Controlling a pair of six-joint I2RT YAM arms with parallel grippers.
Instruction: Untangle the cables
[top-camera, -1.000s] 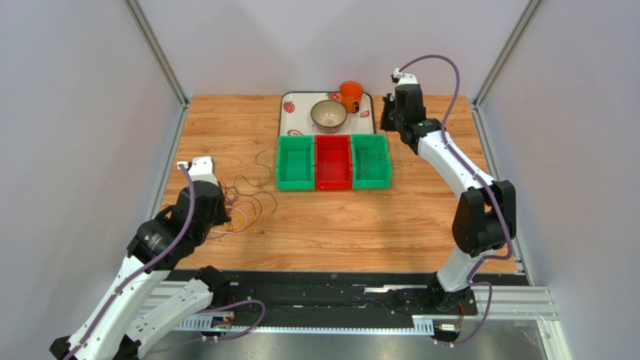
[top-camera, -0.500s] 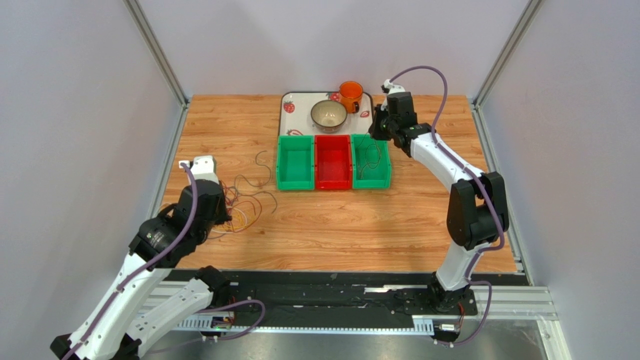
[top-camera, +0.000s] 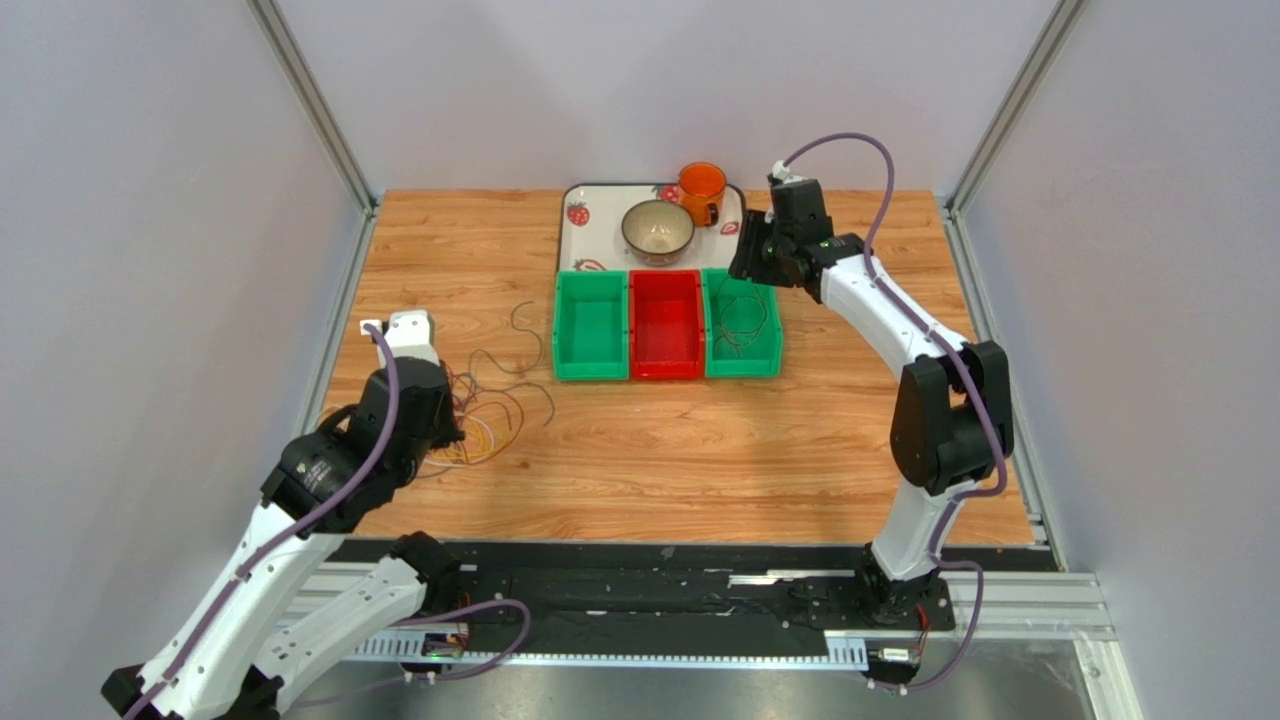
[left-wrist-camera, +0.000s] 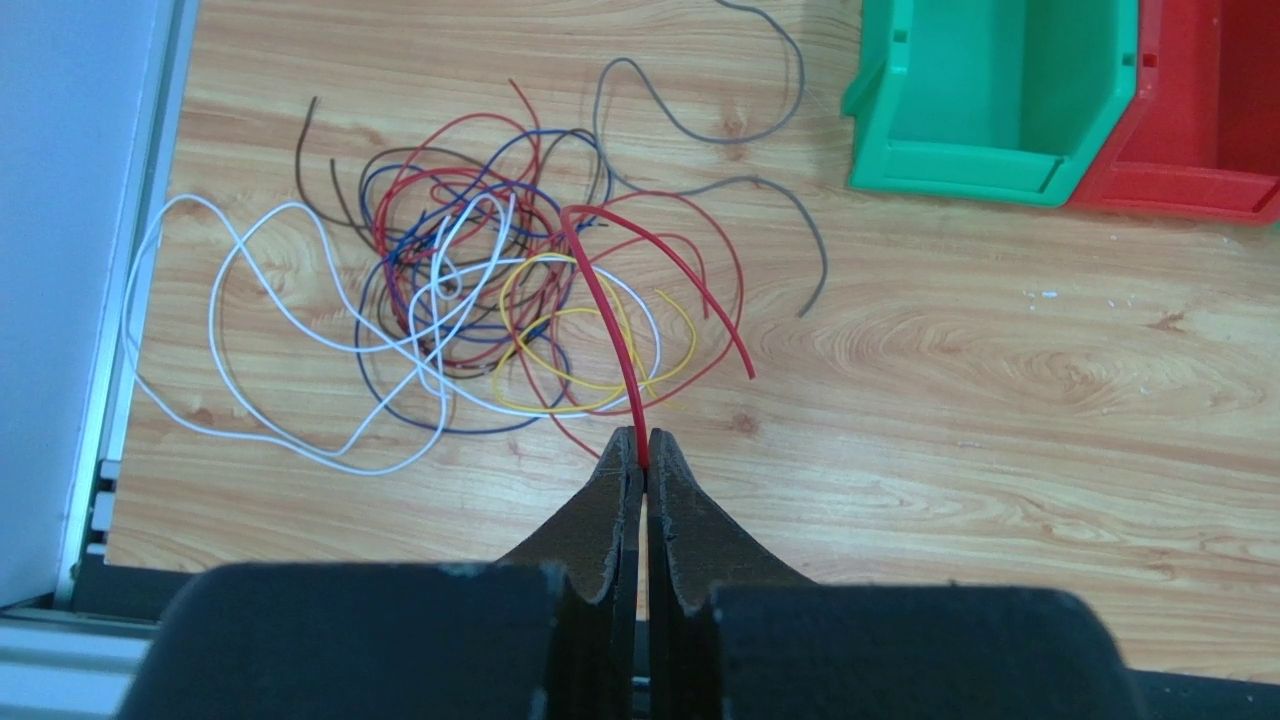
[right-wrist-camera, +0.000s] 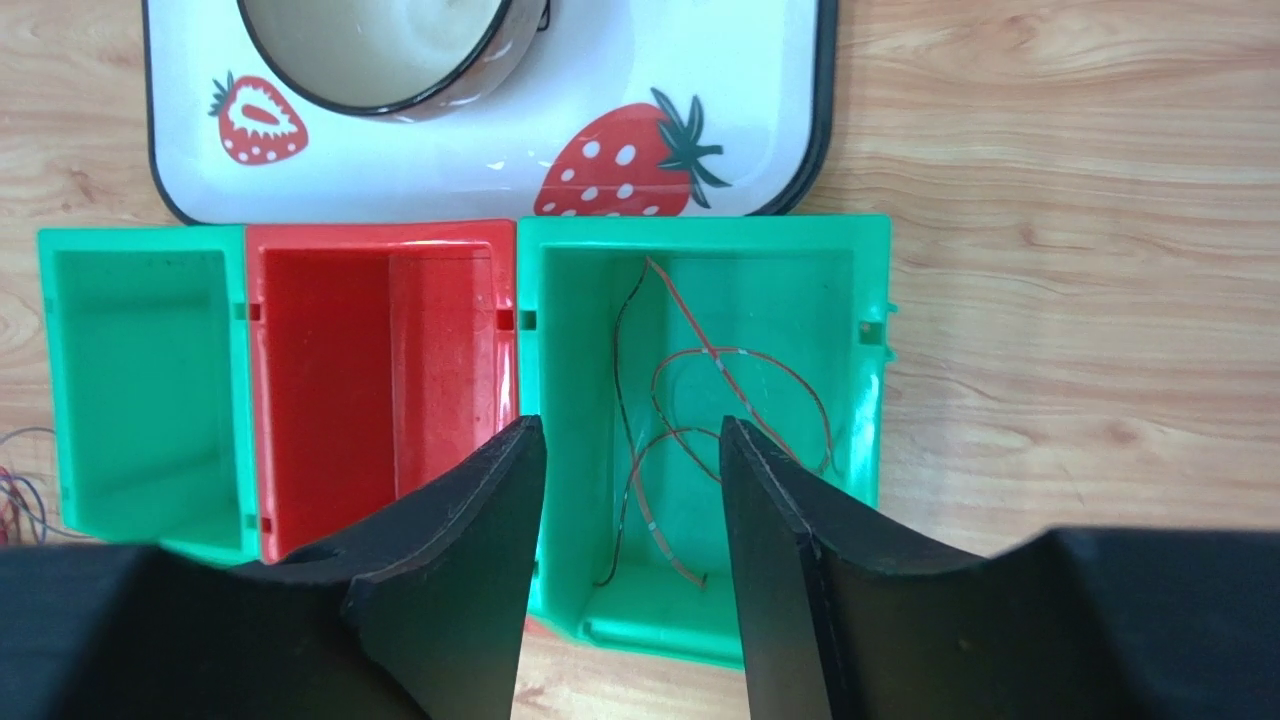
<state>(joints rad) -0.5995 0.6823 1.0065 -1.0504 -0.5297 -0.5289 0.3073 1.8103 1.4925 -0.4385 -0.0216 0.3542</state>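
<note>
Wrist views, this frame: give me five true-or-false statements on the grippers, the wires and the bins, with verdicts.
1. The left gripper is shut on a thin red wire. True.
2. The right gripper is shut. False: its jaws stand open above the right-hand green plastic bin.
3. That bin holds thin wires. True.
4. The red plastic bin holds a wire. False: it shows empty.
5. The tangle of thin coloured wires lies on a tray. False: it lies on the wooden table.

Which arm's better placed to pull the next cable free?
Left. The left hand is shut on a red cable at the tangle; the right hand hangs open over a green bin.
</note>
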